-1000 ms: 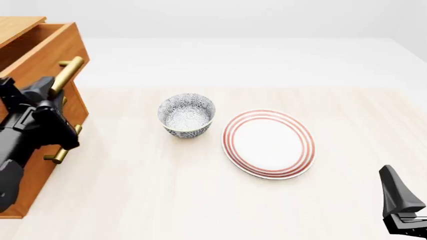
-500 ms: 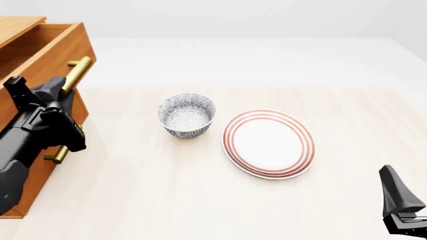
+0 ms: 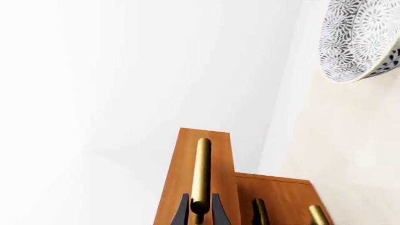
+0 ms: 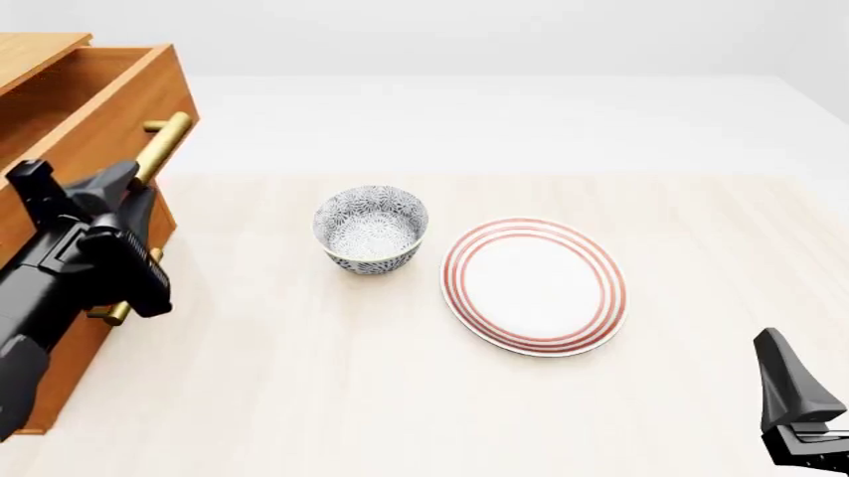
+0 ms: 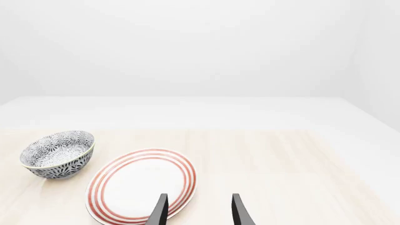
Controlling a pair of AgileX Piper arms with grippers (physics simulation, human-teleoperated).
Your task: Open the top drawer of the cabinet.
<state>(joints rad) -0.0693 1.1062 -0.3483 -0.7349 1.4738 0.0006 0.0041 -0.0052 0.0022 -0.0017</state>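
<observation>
A pale wood-grain table (image 4: pixel 398 397) carries three items. At the far left stands an orange-brown cabinet (image 4: pixel 60 368), partly cut off by the frame edge, so its full footprint cannot be judged. Near the centre sits a patterned blue-and-white bowl (image 4: pixel 372 229), upright. Just to its right, apart from it, a white plate with red rings (image 4: pixel 534 285) lies flat.

— What's different from a second ago?
— My left pincer (image 4: pixel 130 187), clamped on the brass handle (image 4: pixel 162 147), sits farther right, and the top drawer (image 4: pixel 113 104) sticks farther out of the cabinet (image 4: pixel 67 343).
</observation>
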